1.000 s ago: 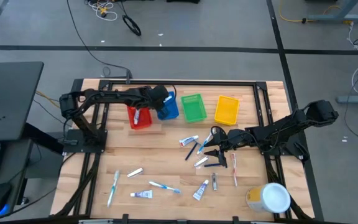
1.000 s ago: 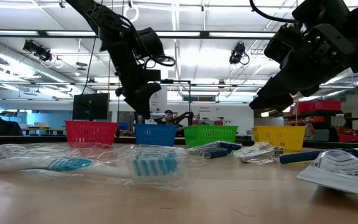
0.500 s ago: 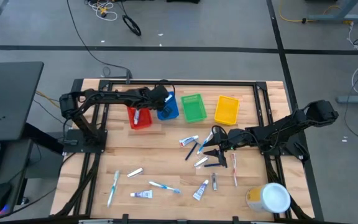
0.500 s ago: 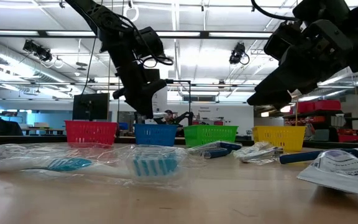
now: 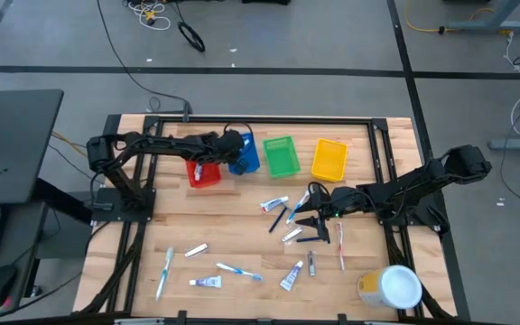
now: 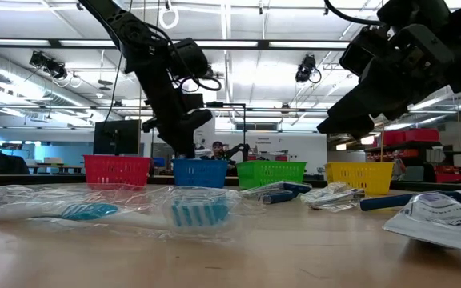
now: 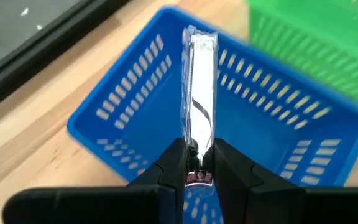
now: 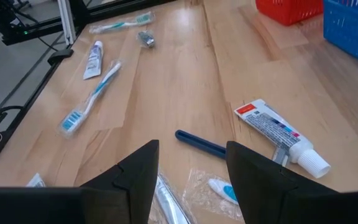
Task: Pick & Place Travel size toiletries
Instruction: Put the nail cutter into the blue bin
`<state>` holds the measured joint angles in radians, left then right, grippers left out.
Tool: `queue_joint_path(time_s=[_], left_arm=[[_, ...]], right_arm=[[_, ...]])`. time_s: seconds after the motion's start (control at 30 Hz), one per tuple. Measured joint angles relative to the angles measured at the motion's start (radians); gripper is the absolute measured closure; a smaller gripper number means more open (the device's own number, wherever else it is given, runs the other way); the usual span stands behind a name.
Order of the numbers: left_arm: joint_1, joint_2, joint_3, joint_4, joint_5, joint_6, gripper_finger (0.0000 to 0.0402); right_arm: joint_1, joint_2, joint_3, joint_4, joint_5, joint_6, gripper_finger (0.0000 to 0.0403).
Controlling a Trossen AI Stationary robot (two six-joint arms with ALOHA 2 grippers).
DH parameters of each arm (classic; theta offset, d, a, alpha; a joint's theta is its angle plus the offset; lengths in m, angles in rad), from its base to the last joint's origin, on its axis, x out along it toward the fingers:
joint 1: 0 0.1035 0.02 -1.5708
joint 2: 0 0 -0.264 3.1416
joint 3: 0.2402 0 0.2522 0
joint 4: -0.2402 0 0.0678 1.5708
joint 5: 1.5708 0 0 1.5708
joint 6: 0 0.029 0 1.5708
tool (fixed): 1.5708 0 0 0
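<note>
My left gripper (image 5: 232,144) hangs over the blue bin (image 5: 246,159), shut on a slim silvery item in clear wrap (image 7: 199,93); the left wrist view shows the blue bin (image 7: 135,106) right beneath it. My right gripper (image 5: 306,213) hovers open above a cluster of toiletries (image 5: 287,221) at the table's middle. In the right wrist view, past its open fingers (image 8: 191,168), a toothpaste tube (image 8: 281,137), a dark blue slim handle (image 8: 201,144) and a wrapped toothbrush (image 8: 92,99) lie flat on the wood. More tubes and brushes (image 5: 224,271) lie near the front edge. My left gripper pinches the wrapped item at one end (image 7: 197,158) between its two fingers (image 7: 174,163). The item runs straight on past the fingertips, along them, lifted clear over the blue bin's opening. In the low view the gripper (image 6: 184,128) points down toward that bin.
Red (image 5: 202,171), blue, green (image 5: 281,155) and yellow (image 5: 329,159) bins stand in a row along the far side; the red one holds an item. A yellow tub with a white lid (image 5: 391,287) sits at the near right corner. Bare wood lies between bins and toiletries.
My left gripper, still shut on the wrapped item, has sunk slightly toward the blue bin. The right arm has stayed over the middle cluster.
</note>
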<state>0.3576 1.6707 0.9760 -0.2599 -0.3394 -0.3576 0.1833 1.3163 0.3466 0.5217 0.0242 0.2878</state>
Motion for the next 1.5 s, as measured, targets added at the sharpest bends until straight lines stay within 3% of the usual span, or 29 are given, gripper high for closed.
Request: queue_joint_path(time_s=[0.57,0.87,1.2,1.5], left_arm=[[0.002,0.002,0.000,0.011,-0.014,0.002,0.0338],[0.008,0.094,0.000,0.043,0.000,0.013,0.0338],[0.046,0.098,0.001,0.025,0.026,0.023,0.0337],[0.056,0.098,0.001,0.025,0.079,0.051,0.0296]], right_arm=[[0.000,0.000,0.000,0.002,0.000,0.000,0.0206],[0.002,0.000,0.000,0.022,-0.001,0.010,0.0206],[0.002,0.000,-0.001,0.020,0.008,0.019,0.0206],[0.002,0.000,-0.001,0.020,0.008,0.019,0.0206]])
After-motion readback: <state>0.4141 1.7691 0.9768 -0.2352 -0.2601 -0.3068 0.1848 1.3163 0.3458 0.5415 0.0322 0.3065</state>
